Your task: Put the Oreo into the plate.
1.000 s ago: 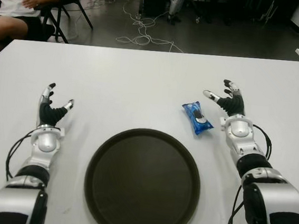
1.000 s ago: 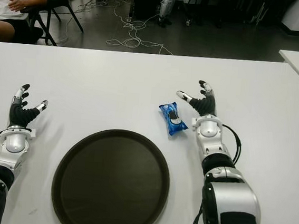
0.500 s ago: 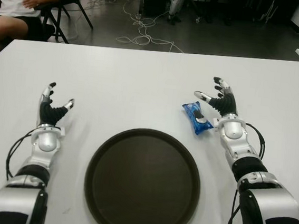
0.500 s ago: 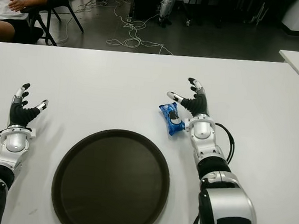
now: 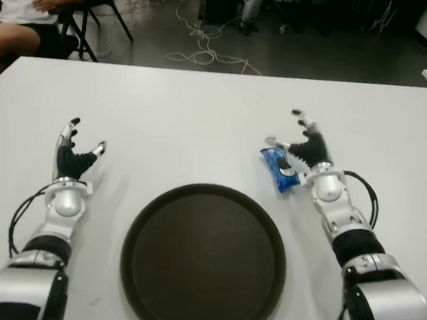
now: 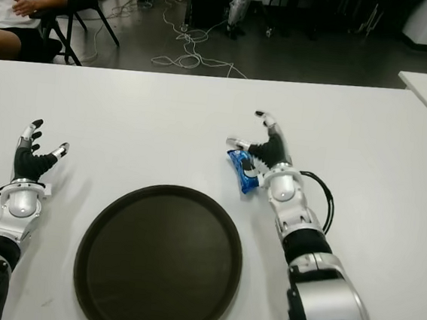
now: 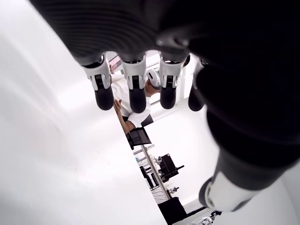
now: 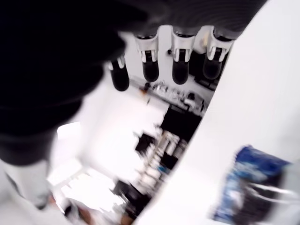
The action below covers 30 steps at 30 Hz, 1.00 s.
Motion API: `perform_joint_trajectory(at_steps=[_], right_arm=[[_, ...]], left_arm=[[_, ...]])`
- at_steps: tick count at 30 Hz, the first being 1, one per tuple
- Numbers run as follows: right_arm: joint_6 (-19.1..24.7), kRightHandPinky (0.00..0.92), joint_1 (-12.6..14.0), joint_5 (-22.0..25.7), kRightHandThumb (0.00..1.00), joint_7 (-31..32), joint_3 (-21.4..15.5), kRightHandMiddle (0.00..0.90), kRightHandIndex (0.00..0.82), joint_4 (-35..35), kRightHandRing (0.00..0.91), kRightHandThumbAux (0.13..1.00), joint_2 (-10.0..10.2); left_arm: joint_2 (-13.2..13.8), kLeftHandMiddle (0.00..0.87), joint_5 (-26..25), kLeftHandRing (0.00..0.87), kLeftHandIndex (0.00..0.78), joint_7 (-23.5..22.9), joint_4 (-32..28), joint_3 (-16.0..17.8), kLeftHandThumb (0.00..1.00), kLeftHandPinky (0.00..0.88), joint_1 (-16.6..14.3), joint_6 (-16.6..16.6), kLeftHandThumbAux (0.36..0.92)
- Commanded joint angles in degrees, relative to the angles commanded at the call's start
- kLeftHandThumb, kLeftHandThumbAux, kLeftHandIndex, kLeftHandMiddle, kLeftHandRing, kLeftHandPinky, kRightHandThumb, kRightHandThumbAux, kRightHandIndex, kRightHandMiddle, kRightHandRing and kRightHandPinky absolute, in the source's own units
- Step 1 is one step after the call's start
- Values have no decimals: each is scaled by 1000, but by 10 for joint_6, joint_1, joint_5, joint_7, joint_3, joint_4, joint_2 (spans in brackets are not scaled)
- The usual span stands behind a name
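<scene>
The left hand (image 5: 73,162) shows at the left of the round dark brown plastic plate (image 5: 204,260), with its fingers spread and nothing in them. The plate lies on the white table (image 5: 187,120), near its front edge. Behind the plate's right rim lies the small blue Oreo packet (image 5: 281,169), flat on the table and not yet in any grasp. The right hand (image 5: 305,148) is just over the packet's right end, fingers extended and open, holding nothing. To do this step well, I think the hand should come lower, put the thumb on one long edge and the fingers on the other, and close gently, because the thin wrapper can slip.
</scene>
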Motion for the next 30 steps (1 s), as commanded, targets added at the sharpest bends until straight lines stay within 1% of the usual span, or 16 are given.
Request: perform_joint_trajectory(at_steps=[4, 6, 8, 9, 11, 12, 14, 18, 21, 25, 30], right_arm=[[83, 72, 4, -46, 0, 18, 32, 85, 79, -54, 77, 601, -10], [115, 76, 6, -62, 0, 27, 43, 91, 75, -74, 84, 599, -14], [137, 77, 9, -70, 0, 35, 48, 93, 74, -92, 87, 598, -16], [157, 78, 10, -79, 0, 45, 55, 93, 74, -107, 88, 598, -17], [184, 74, 12, -89, 0, 58, 62, 78, 59, -128, 75, 598, -20], [210, 74, 15, -100, 0, 72, 70, 76, 57, -151, 73, 598, -22], [242, 60, 20, -112, 0, 90, 79, 50, 33, -183, 50, 604, -25], [280, 37, 34, -129, 0, 112, 89, 20, 12, -231, 24, 612, -31], [295, 21, 39, -136, 0, 120, 93, 6, 4, -248, 8, 619, -35], [317, 13, 33, -158, 0, 139, 113, 1, 0, -251, 1, 629, -44], [332, 10, 32, -176, 0, 144, 125, 0, 0, -252, 0, 641, -46]], left_arm=[[0, 98, 3, 68, 73, 3, 0, -1, 0, 42, 0, 0, 769], [0, 99, 4, 69, 74, 4, 0, -1, 0, 44, 0, 0, 771], [0, 101, 4, 70, 76, 4, 0, -1, 0, 46, 0, -1, 771], [0, 101, 4, 70, 76, 5, 0, -1, 0, 46, 0, -3, 771], [-1, 102, 3, 75, 77, 5, -1, 0, 0, 54, 0, -5, 781], [-1, 102, 3, 76, 77, 5, -1, 1, 0, 55, 1, -6, 783], [-2, 95, 2, 69, 73, 5, -1, 1, 0, 47, 1, -7, 786], [-2, 89, 1, 63, 69, 4, -1, 1, 0, 41, 1, -8, 785], [-2, 90, 1, 63, 67, 3, -1, 2, 0, 40, 0, -7, 779], [-2, 95, 2, 68, 70, 4, 1, 1, 0, 41, -1, -2, 762], [-2, 94, 2, 67, 70, 4, 1, 1, 0, 41, -1, -2, 753]])
